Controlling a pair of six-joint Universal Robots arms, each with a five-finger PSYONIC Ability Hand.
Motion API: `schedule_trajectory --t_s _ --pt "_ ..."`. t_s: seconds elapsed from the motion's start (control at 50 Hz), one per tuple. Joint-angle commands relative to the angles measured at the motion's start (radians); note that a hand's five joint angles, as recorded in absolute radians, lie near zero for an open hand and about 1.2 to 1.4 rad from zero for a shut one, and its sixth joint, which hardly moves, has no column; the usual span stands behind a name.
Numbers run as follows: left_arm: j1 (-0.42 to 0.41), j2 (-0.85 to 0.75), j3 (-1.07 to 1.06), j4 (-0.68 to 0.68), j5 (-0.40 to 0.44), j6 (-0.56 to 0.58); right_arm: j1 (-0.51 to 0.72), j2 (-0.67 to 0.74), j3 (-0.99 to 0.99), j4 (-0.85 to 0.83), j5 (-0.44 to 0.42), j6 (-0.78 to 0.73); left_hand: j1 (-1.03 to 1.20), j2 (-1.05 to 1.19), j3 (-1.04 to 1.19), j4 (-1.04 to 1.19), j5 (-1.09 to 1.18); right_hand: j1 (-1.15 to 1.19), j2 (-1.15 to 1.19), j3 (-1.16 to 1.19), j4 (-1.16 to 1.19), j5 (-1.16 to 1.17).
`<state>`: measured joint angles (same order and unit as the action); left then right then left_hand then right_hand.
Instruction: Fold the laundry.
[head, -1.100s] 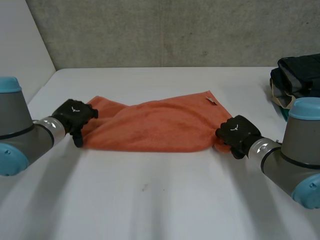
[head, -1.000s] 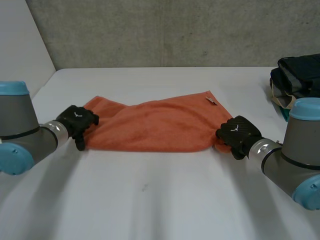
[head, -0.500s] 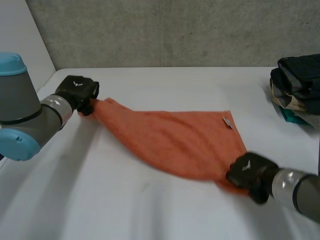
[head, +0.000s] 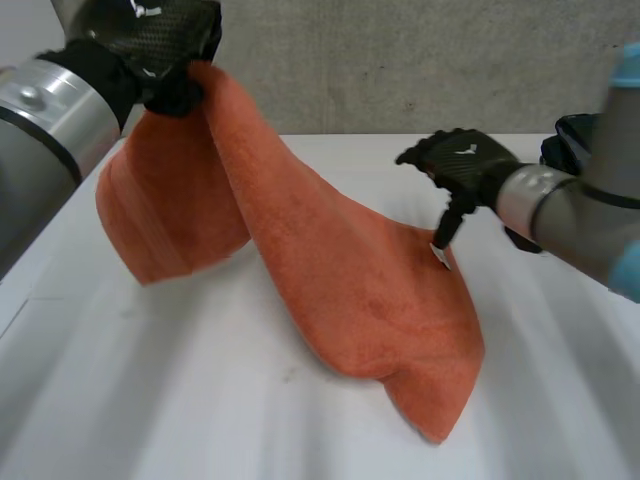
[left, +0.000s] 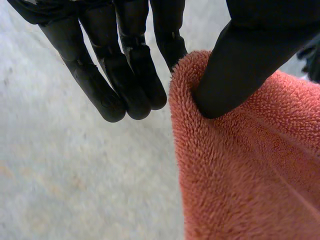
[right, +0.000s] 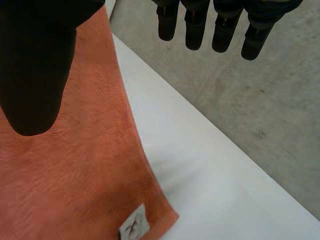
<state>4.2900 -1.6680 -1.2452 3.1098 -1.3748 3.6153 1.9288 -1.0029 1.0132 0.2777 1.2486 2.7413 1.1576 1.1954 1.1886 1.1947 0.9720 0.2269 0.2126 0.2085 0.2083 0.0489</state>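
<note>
Orange towel (head: 350, 290) is hanging from your left hand (head: 165, 45), which is raised into the upper left of the frame. The cloth is trailing down across the centre to the table (head: 150, 400), with its lower end lying spread out toward the lower right.

In the left wrist view the thumb (left: 235, 75) is pinching a roll of the edge against the nearest finger, while the other fingers (left: 110, 85) are standing straight and off the cloth. Your right hand (head: 465, 165), at right of centre, is gripping nothing, with its fingers straight and the thumb wide of them. It is hovering just above the corner with the label (head: 440, 255). Whether a fingertip is touching that corner, I cannot tell.

The main risk, as I am judging it, is that thin pinch. You are carrying most of the towel's weight on very little cloth, so a quick lift or swing is likely to pull it free.

The towel is also hanging on a diagonal from a point partway along its edge. If you are laying it down like this, it is likely to land twisted rather than flat.

You are also working the right arm close to the dark pile (head: 570, 135) at the right edge, and a wide sweep there could knock it.
</note>
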Motion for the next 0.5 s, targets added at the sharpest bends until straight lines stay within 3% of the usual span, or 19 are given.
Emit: schedule_trajectory --t_s 0.02,0.14,0.18,0.22,0.24,0.26,0.3,0.4,0.5 --pt "-0.033 0.128 -0.106 0.013 0.063 0.014 0.088 0.349 -0.304 0.002 -0.038 0.024 0.239 0.201 0.208 0.202 0.250 -0.052 -0.038 -0.034 -0.034 -0.049" --pt "-0.030 0.183 -0.174 0.056 0.103 0.037 0.125 0.541 -0.442 0.002 -0.064 0.057 0.239 0.201 0.208 0.202 0.250 -0.052 -0.038 -0.034 -0.034 -0.049" --pt "-0.026 0.198 -0.192 0.078 0.114 0.040 0.136 0.596 -0.484 0.003 -0.080 0.073 0.239 0.201 0.208 0.202 0.250 0.059 0.073 0.077 0.077 0.062" --pt "-0.018 0.208 -0.198 0.085 0.121 0.040 0.144 0.618 -0.501 0.008 -0.101 0.087 0.239 0.201 0.208 0.202 0.250 0.325 0.339 0.343 0.343 0.328" --pt "-0.010 0.212 -0.200 0.092 0.131 0.040 0.150 0.627 -0.521 0.005 -0.118 0.095 0.239 0.201 0.208 0.202 0.250 0.905 0.919 0.923 0.923 0.908" --pt "-0.006 0.212 -0.200 0.093 0.135 0.040 0.148 0.626 -0.530 0.002 -0.120 0.098 0.239 0.201 0.208 0.202 0.250 1.167 1.181 1.185 1.185 1.170" --pt "0.005 0.212 -0.197 0.092 0.143 0.040 0.145 0.613 -0.554 -0.015 -0.092 0.106 0.239 0.201 0.208 0.202 0.250 1.169 1.184 1.188 1.188 1.173" --pt "0.060 0.180 -0.146 0.099 0.148 0.043 0.090 0.479 -0.573 -0.255 0.205 0.158 0.239 0.201 0.208 0.202 0.250 1.169 1.184 1.188 1.188 1.173" --pt "0.106 0.076 -0.028 0.122 0.109 0.063 0.047 0.311 -0.474 -0.503 0.230 0.129 0.239 0.201 0.208 0.202 0.250 1.169 1.184 1.188 1.188 1.173"
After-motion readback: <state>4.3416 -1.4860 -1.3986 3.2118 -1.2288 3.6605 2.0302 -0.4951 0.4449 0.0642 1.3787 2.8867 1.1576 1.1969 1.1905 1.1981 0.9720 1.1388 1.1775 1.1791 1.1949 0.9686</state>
